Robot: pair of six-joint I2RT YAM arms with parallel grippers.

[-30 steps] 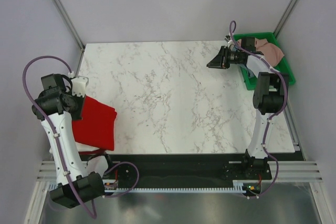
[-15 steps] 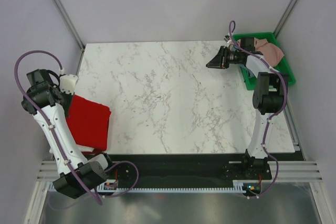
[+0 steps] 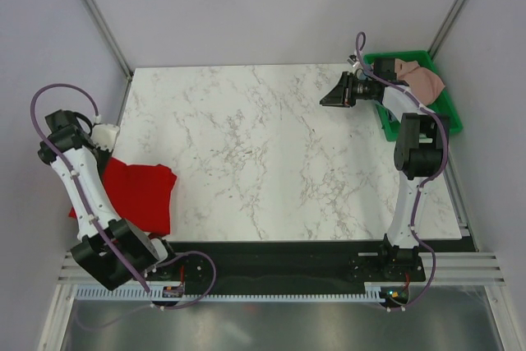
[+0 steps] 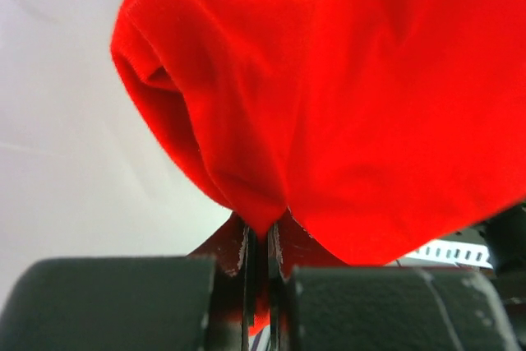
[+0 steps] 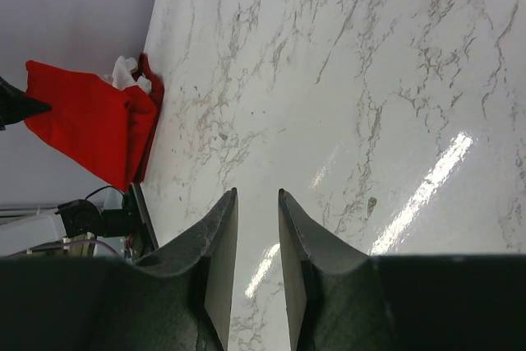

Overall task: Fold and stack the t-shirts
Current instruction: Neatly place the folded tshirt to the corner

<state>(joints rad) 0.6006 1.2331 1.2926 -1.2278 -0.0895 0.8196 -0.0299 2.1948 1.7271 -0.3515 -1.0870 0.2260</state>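
Over left edge of table point(image 3: 271, 154) | left tool point(image 4: 261, 240) pinches red t-shirt point(image 3: 140, 191)

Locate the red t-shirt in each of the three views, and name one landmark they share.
Top external: the red t-shirt is at lower left, across the left edge of the table.
Left wrist: the red t-shirt fills most of the picture, from centre to right.
Right wrist: the red t-shirt is at the left edge, mid-height.
Shared landmark: the left end effector, shut on the shirt's edge.
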